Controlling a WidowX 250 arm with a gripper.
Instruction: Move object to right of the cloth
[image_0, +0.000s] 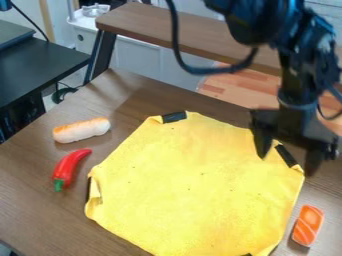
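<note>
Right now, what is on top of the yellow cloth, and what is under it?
Black strips lie on the yellow cloth at its edges. The table is under it; anything else there is covered.

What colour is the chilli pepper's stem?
Green, best seen in the camera view, at the lower end of the red pepper.

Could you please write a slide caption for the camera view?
Open gripper above a yellow cloth's edge, toy sushi at right, bread roll and red pepper at left.

Wooden table (30, 215): cloth (200, 185), pepper (69, 167), bread (81, 130), sushi (308, 226)
</note>
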